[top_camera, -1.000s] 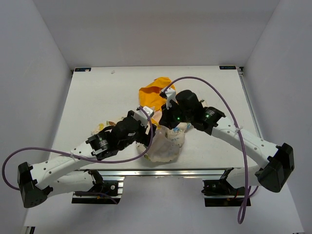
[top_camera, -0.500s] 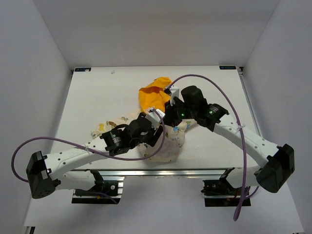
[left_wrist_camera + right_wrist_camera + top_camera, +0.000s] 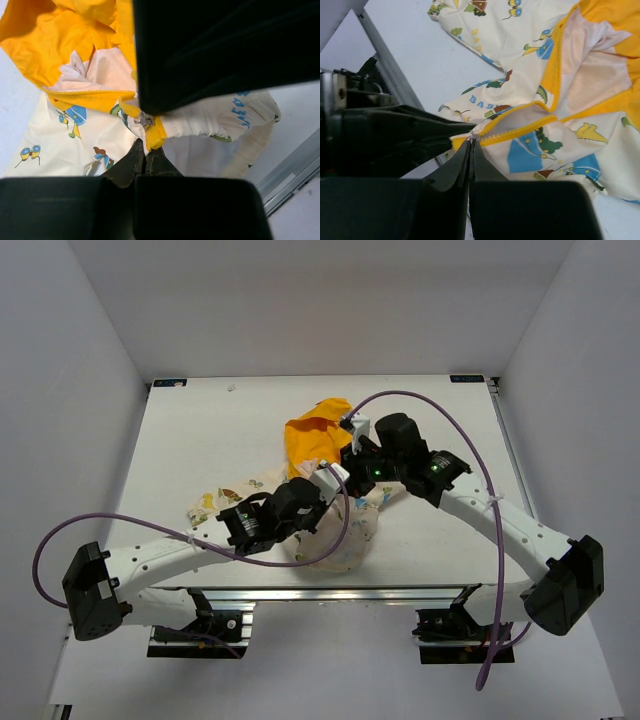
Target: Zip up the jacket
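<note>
The jacket [image 3: 345,540] lies crumpled near the middle of the bench [image 3: 200,430], towards its near edge. Its yellow-orange hood [image 3: 312,435] spreads away from the arms, and the cream printed body is bunched on the near side. One sleeve [image 3: 215,502] trails off to the left. Both arms reach in over the garment and meet above its front opening, so the top view hides much of the cloth between them.

In the left wrist view the left gripper [image 3: 145,159] has its two fingers pressed together with no gap showing. The lower end of the yellow zipper strip [image 3: 156,136] runs down into the fingertips, so the gripper pinches the jacket there. A small grey metal zipper piece [image 3: 146,120] sits on the strip just above the pinch. The dark body of the right arm [image 3: 225,50] fills the upper right of that view, close over the fabric.

In the right wrist view the right gripper [image 3: 471,150] is also closed tight, its fingertips meeting on the corner where the yellow edging ends. The edging runs from this pinch up and to the right, across the cream cloth with its blue and green prints. The front lies open above it, showing pale lining. The left gripper's black fingers come in from the left, and their tips lie just beside the right gripper's own.
</note>
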`<control>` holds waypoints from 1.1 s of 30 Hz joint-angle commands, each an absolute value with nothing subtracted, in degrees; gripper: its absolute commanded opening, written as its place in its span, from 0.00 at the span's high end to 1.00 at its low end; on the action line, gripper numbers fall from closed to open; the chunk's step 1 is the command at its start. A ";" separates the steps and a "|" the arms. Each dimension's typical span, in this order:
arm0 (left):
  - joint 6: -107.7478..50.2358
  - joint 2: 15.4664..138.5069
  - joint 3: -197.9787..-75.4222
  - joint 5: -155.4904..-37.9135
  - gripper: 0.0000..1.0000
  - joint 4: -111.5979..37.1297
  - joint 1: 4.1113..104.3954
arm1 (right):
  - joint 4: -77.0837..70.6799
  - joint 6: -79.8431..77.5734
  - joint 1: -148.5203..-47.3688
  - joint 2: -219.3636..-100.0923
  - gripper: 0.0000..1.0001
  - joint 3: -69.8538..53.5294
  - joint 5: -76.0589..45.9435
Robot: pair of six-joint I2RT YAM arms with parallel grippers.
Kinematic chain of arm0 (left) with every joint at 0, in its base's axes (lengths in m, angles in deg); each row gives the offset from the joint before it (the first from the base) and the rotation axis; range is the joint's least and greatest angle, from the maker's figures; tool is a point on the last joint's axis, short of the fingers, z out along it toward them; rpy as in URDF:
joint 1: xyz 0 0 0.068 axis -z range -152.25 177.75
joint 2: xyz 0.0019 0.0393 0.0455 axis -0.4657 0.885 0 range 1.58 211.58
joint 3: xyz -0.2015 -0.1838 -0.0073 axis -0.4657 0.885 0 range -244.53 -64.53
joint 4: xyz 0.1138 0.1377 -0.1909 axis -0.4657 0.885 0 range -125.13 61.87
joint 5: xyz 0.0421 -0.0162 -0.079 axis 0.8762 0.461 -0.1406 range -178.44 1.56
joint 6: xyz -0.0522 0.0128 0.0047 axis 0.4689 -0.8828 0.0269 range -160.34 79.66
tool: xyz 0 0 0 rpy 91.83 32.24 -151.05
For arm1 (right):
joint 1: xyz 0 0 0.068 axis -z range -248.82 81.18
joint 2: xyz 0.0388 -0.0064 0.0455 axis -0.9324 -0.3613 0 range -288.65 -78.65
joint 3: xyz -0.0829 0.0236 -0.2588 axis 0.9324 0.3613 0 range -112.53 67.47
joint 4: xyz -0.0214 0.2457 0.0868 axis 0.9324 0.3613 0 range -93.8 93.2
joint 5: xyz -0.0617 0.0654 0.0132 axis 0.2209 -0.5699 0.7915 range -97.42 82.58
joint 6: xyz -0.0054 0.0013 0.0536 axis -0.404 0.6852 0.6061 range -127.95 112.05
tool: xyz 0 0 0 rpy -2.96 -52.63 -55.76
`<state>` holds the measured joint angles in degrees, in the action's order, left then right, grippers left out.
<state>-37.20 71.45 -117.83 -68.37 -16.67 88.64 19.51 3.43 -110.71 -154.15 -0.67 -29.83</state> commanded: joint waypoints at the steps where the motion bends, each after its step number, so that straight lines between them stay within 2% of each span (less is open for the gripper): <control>1: -37.44 67.51 -117.97 -70.51 1.00 -20.10 88.93 | 18.26 1.64 -110.57 -155.63 1.00 -2.66 -26.85; 5: -37.70 64.51 -117.44 -72.52 1.00 -20.01 89.01 | 18.97 -1.18 -110.57 -158.18 1.00 -3.28 -16.94; 14: -36.91 64.16 -120.60 -71.48 1.00 -12.46 89.10 | 13.17 -7.24 -110.57 -163.72 1.00 -3.54 -12.52; 17: -36.30 63.81 -121.74 -72.00 1.00 -10.44 89.10 | 11.41 -7.68 -110.57 -167.58 1.00 -5.38 -5.35; 23: -31.55 61.26 -119.30 -74.46 1.00 -6.13 89.19 | 6.67 -10.94 -108.99 -178.04 1.00 -14.69 3.83; 29: -25.22 57.39 -111.12 -83.41 1.00 -10.08 89.19 | 0.71 -13.65 -105.65 -188.32 1.00 -25.42 9.79; 33: -21.89 57.22 -107.52 -85.27 1.00 -12.44 89.19 | -3.18 -17.35 -102.75 -194.65 1.00 -32.97 13.24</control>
